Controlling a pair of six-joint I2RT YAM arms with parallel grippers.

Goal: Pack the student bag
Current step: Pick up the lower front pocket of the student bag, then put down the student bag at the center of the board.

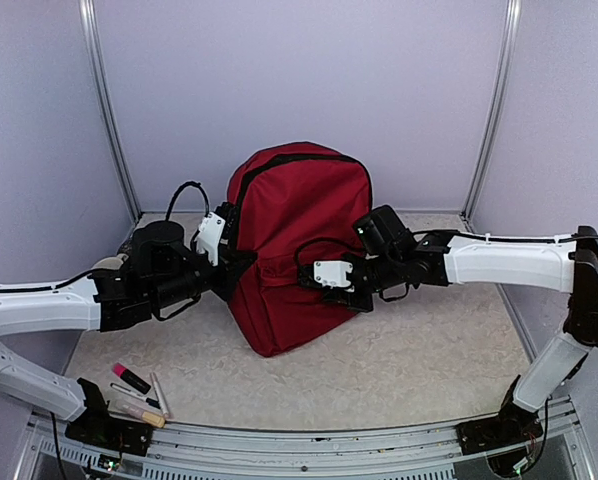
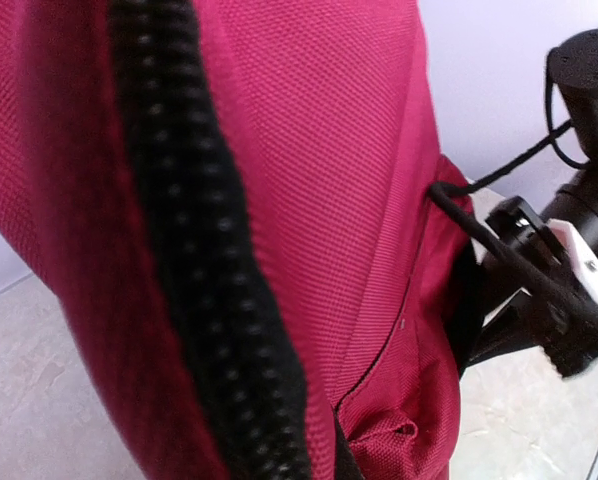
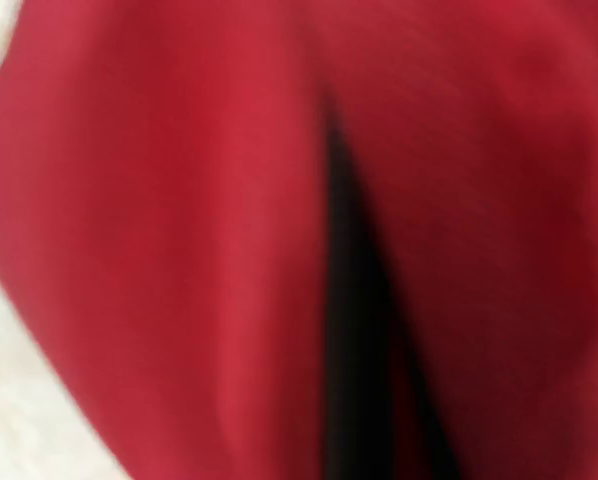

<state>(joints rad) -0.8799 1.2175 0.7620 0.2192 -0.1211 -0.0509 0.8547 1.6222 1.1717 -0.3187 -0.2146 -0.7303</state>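
**Top external.** The student bag [image 1: 294, 230] stands upright at the middle of the desk [image 1: 429, 370], nearer the far edge than the near one, with its foot splayed toward me. My left gripper [image 1: 222, 240] is against the bag's left flank. My right gripper [image 1: 331, 275] is at the front pocket [image 1: 299, 275], on the side facing the right edge. A pink marker [image 1: 131, 378] and two pale pens [image 1: 154, 400] lie loose at the near left corner, well apart from the bag and not yet packed. From this view I cannot tell whether either gripper is clenched or released.

**Left wrist.** Red fabric fills the frame, crossed top to bottom by a black zip [image 2: 199, 270] whose teeth look closed along the stretch shown. My own fingers do not appear, so I cannot tell the left gripper's state. The right gripper shows at the right of the frame, hard against the bag's edge.

**Right wrist.** The view is blurred, showing only red cloth with a dark fold [image 3: 354, 330] running down it. No fingers are visible, so I cannot tell this gripper's state either.

**Assessment.** I judge the step in hand to be bracing the bag and getting an opening. Packing proper has not begun. The next move calls for one gripper to steady the bag while the other finds a zip pull and draws it. The soft fabric may sag or tip under a one-sided pull.
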